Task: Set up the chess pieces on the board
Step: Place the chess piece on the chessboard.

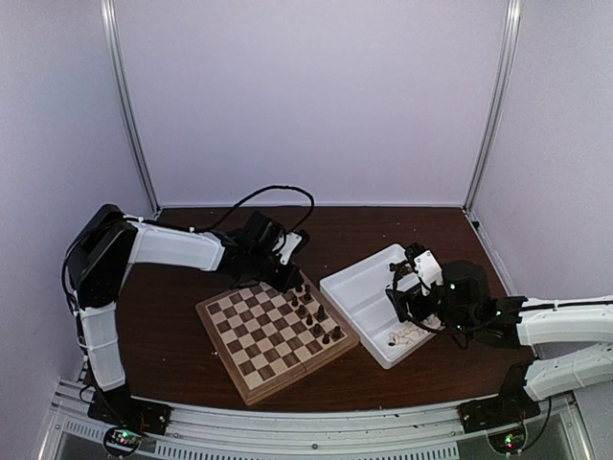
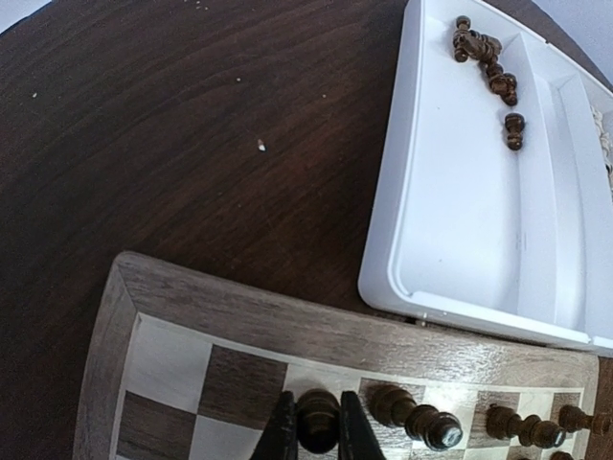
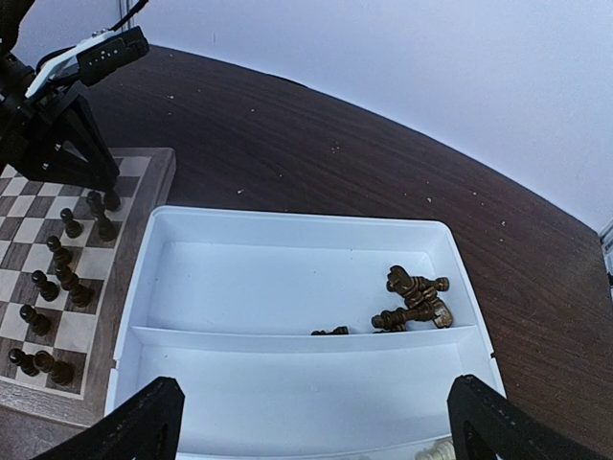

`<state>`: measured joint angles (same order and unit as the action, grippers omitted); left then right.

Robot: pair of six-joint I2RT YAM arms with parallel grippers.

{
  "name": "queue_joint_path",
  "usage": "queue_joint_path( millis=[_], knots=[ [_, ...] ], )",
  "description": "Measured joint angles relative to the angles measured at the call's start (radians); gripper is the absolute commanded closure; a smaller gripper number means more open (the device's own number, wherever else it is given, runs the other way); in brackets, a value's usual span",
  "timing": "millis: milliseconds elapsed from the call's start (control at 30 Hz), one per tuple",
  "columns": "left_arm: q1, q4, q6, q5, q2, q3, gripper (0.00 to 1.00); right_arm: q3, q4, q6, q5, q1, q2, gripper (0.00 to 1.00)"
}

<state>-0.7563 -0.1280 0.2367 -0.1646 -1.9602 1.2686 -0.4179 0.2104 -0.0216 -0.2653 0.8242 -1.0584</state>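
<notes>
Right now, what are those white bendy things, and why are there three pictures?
Those are two robot arms: the left arm and the right arm. One picture looks down from above; the other two come from a camera on each wrist. On the table lie a chessboard with dark pieces and a white tray holding more pieces. The left gripper is shut on one dark piece at the board's edge. The right gripper is open and empty above the tray.

Dark chess pieces (image 1: 312, 312) upright, along board (image 1: 251, 337) edge
</notes>
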Motion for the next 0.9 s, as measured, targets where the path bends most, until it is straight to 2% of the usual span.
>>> queue_joint_path(
  millis=[200, 300, 567, 900],
  knots=[
    [0.000, 0.001, 0.000, -0.011, -0.010, 0.003, 0.98, 0.000, 0.000, 0.000, 0.000, 0.000, 0.000, 0.00],
    [0.000, 0.000, 0.000, -0.010, -0.010, 0.005, 0.87, 0.000, 0.000, 0.000, 0.001, 0.000, 0.000, 0.00],
    [0.000, -0.016, 0.000, -0.010, -0.013, 0.020, 0.72, 0.000, 0.000, 0.000, 0.004, 0.000, -0.008, 0.00],
    [0.000, -0.054, 0.003, -0.009, -0.015, 0.060, 0.68, 0.000, 0.000, 0.000, 0.008, 0.000, -0.015, 0.00]
  ],
)
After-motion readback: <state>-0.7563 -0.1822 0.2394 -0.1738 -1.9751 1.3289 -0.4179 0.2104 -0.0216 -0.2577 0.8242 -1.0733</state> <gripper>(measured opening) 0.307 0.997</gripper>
